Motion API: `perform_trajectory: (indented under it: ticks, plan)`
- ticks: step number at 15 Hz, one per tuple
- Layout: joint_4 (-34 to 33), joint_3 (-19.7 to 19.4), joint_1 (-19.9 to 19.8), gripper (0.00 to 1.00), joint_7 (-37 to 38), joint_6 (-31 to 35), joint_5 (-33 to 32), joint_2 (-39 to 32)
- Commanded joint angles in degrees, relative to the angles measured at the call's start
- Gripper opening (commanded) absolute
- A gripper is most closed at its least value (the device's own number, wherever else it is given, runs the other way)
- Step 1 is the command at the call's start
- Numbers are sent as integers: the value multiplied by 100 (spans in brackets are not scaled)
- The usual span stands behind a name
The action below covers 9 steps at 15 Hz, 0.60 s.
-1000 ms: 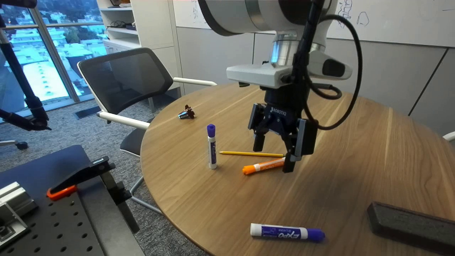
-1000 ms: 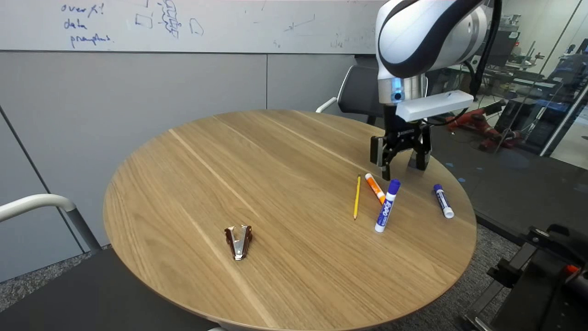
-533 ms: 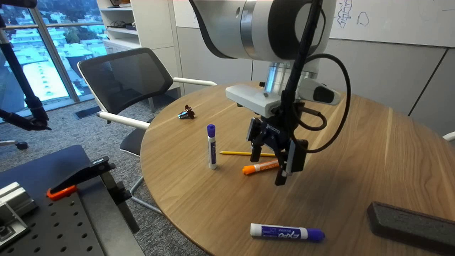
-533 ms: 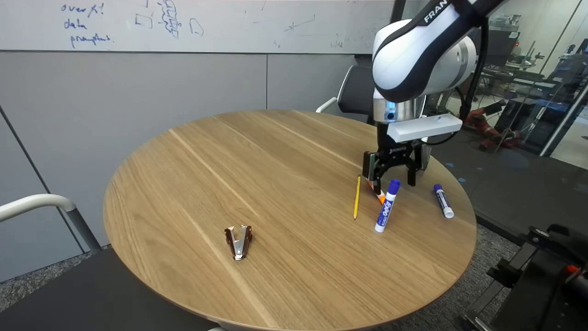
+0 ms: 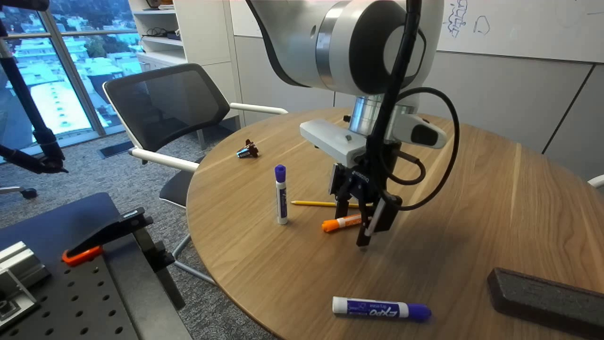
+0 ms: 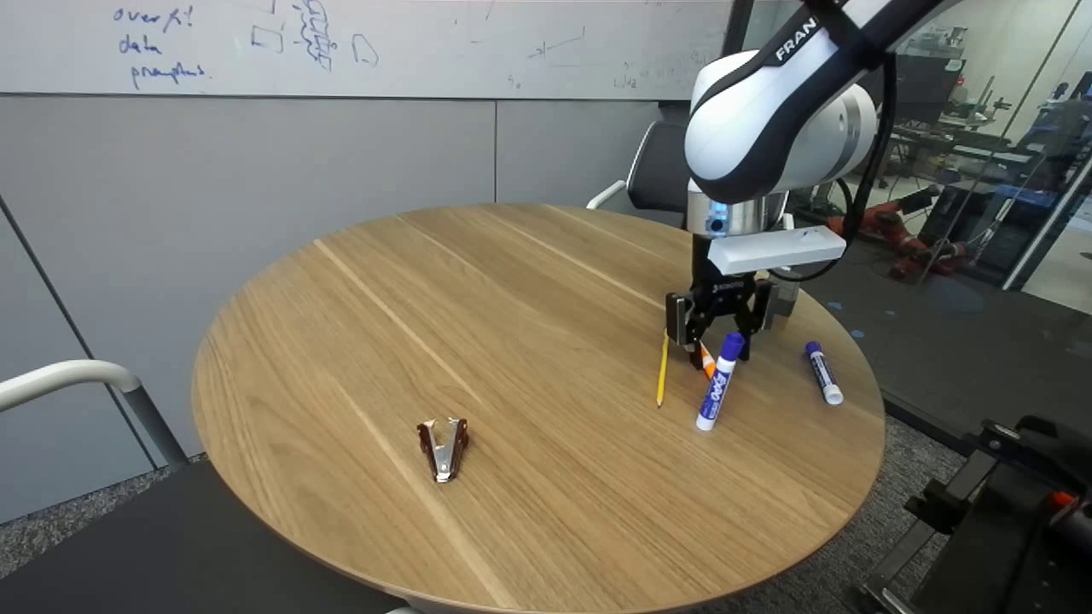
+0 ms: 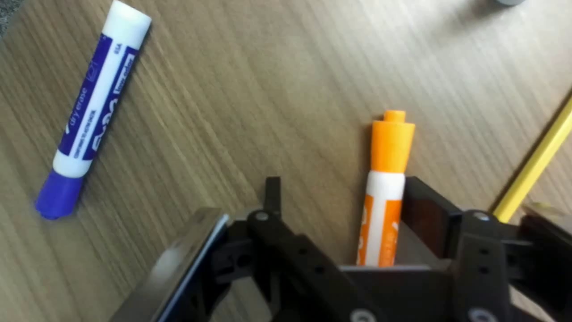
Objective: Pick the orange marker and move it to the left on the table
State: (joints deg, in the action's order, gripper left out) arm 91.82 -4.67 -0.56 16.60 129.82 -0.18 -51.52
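Observation:
The orange marker (image 5: 334,225), orange with a white band, lies on the round wood-grain table (image 5: 264,264). In an exterior view (image 6: 707,362) it is partly hidden by the gripper and a standing marker. My gripper (image 5: 352,226) is low over it in both exterior views (image 6: 721,356). In the wrist view, the orange marker (image 7: 386,185) lies between the two fingers of the gripper (image 7: 342,185). It is right beside the right finger; contact is unclear. A clear gap separates it from the left finger. The gripper is open. The marker's lower end is hidden behind the gripper.
A yellow pencil (image 5: 314,203) lies close beside the orange marker. A white-and-blue marker (image 5: 281,203) stands upright near it. Another white-and-blue marker (image 5: 377,309) lies near the table edge. A dark eraser (image 5: 542,297) and a staple remover (image 6: 444,448) are farther off.
The gripper has come down around the orange marker, moving slightly left in both exterior views. Its fingers are closer together than before. The marker and the other objects have not moved.

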Motion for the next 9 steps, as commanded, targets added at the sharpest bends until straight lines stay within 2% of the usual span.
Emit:
perform_trajectory:
  ticks: [1,6,8,9]
  plan:
    - [-167,-47,72,40,46,73,85,-138]
    - [-114,-95,137,3,99,148,37,-90]
    - [157,-243,226,6,241,274,-78,242]
    - [449,-290,177,6,155,154,-101,685]
